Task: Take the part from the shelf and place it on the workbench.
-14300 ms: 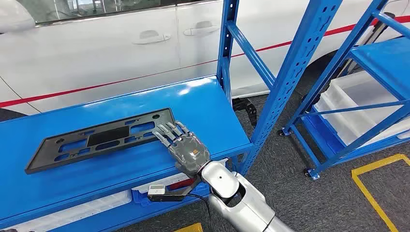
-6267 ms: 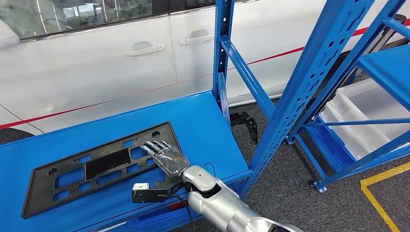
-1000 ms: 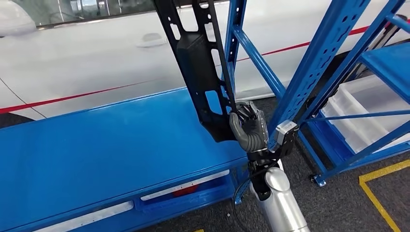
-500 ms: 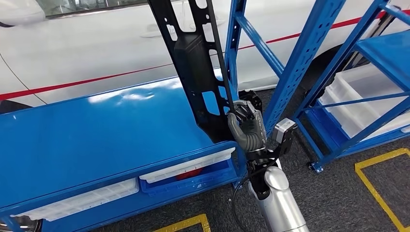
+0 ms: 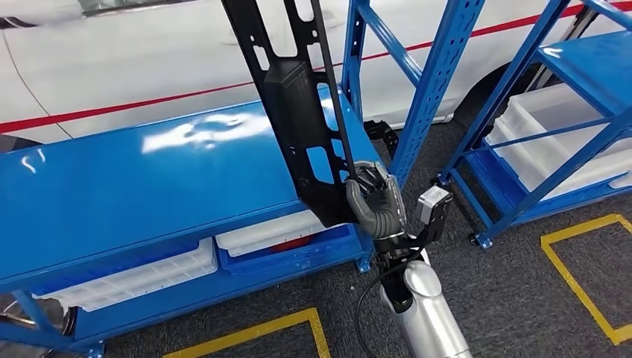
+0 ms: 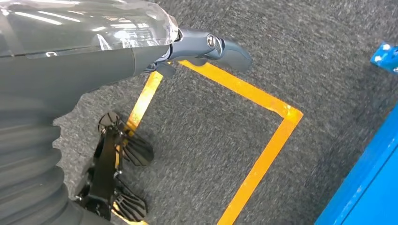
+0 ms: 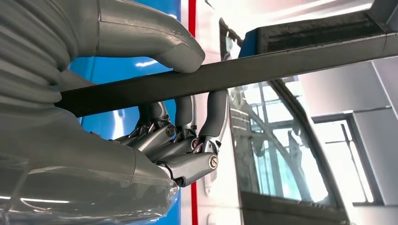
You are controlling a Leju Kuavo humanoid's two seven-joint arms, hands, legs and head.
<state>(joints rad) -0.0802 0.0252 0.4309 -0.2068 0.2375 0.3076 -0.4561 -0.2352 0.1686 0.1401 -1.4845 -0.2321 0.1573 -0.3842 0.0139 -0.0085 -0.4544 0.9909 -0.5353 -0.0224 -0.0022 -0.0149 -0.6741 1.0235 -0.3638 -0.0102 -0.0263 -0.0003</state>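
The part (image 5: 298,112) is a long black plastic panel with cut-outs. It stands nearly upright, lifted off the blue shelf (image 5: 134,186), its top running out of the head view. My right hand (image 5: 375,205) grips its lower end in front of the shelf's right corner. In the right wrist view the thumb (image 7: 159,42) presses on one side of the part's edge (image 7: 291,63) and the fingers (image 7: 197,140) wrap the other side. My left hand (image 6: 94,51) hangs over the carpet, holding nothing, with its fingers (image 6: 225,47) stretched out.
Blue rack uprights (image 5: 436,82) stand just right of the part. White trays (image 5: 134,280) sit under the shelf. A second blue rack with white bins (image 5: 559,138) is at the right. A white car (image 5: 134,60) stands behind. Yellow tape (image 5: 589,287) marks the grey carpet.
The whole picture has shifted: the camera has drawn back from the shelf, so its lower level and more floor show. My right hand still holds the part upright.
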